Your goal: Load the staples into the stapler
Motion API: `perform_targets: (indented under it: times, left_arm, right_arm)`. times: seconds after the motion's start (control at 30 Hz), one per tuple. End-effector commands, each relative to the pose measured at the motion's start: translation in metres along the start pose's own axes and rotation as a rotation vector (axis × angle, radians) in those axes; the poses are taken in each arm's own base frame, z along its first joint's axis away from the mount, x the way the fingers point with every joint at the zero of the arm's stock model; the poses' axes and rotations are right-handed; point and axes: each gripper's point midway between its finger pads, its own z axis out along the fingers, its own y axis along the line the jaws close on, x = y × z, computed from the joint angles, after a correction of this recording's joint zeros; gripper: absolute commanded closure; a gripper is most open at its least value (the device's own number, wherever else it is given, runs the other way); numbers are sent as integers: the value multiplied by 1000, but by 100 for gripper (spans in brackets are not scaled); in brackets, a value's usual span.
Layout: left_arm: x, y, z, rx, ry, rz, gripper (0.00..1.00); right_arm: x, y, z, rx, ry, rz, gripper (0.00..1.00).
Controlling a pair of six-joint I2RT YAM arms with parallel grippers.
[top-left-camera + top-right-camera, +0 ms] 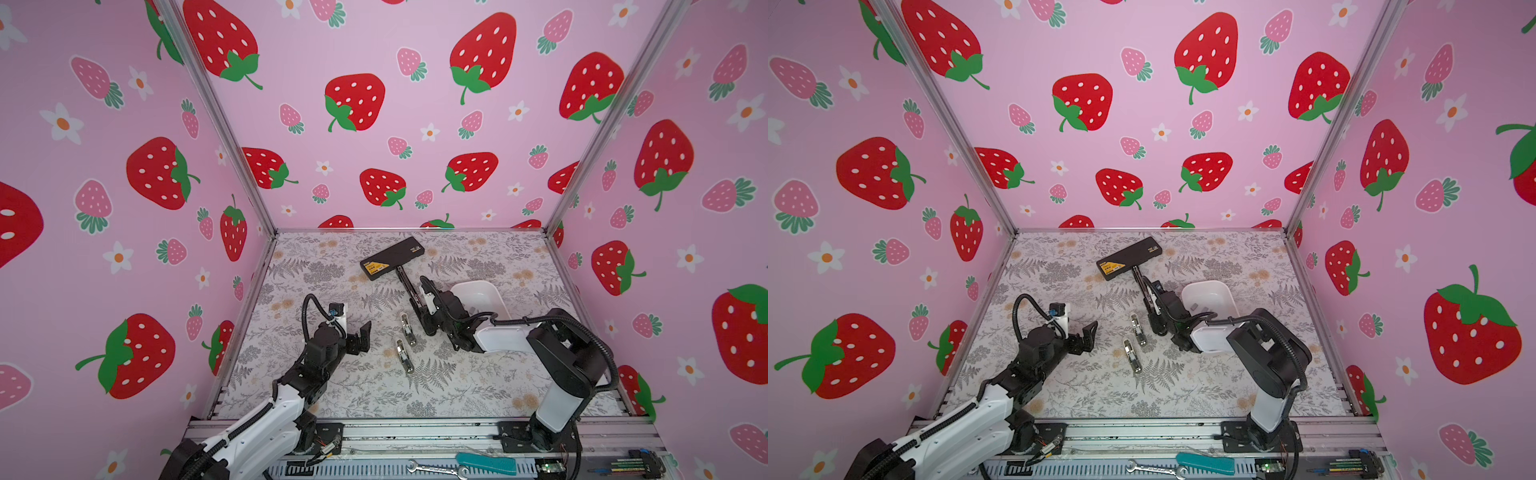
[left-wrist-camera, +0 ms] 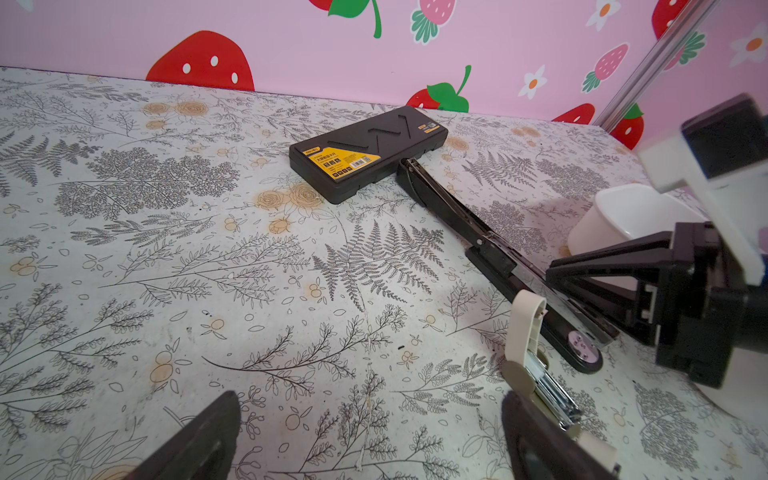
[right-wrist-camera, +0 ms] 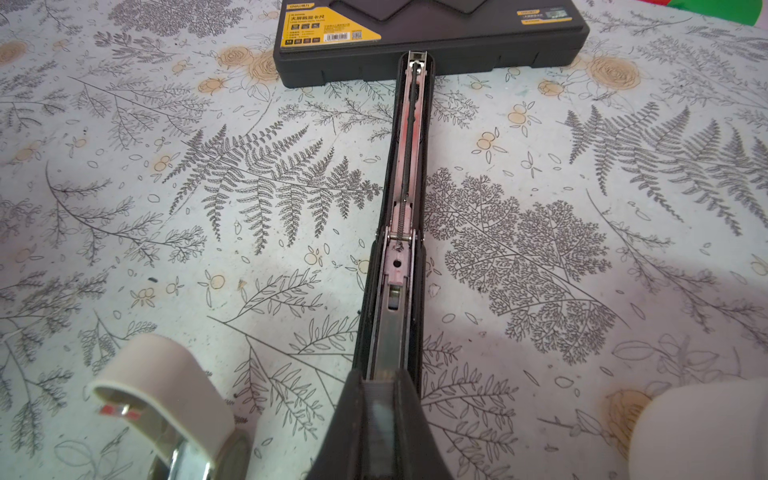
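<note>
The long black stapler lies opened flat on the counter. Its far end touches a black case, and its near end is hidden under the right claw. That claw is clenched, its tips close together over the stapler's bare metal channel. In the right wrist view a pale sliver shows between the tips, but what it is cannot be made out.

In a top view a small grey patch inside the white bowl may be the staples. It is too small to be sure, and the right arm covers the bowl's near rim.

The left claw is released, with its jaws wide, and hangs over the counter well apart from the black stapler. It is near two small beige staplers. The left wrist view cuts off all but its fingertips, one of which covers part of a beige stapler.
</note>
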Motion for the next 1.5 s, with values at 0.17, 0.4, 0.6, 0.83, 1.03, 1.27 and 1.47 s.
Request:
perform_targets:
  times: [0.17,0.4,0.6,0.83,1.03,1.27,1.47]
  left_arm:
    - [0,5,-1,-21,-6,-6,1]
    - [0,5,-1,-20,-6,-5,1]
    - [0,5,-1,-21,-7,-5,1]
    - [0,5,-1,-21,-7,-6,1]
    - [0,5,-1,-22,-8,-5,1]
    - [0,6,-1,-25,-5,-7,1]
    - [0,5,-1,-25,-5,-6,1]
  right_arm:
    - [16,-6,-5,22,65,19,91]
    - [21,-9,-1,35,85,23,90]
    - [25,-11,3,39,98,32,90]
    - [28,-13,7,38,112,47,90]
    - [31,-15,9,41,124,52,85]
    - [30,-15,9,39,124,57,84]
    - [28,-14,8,32,118,54,84]
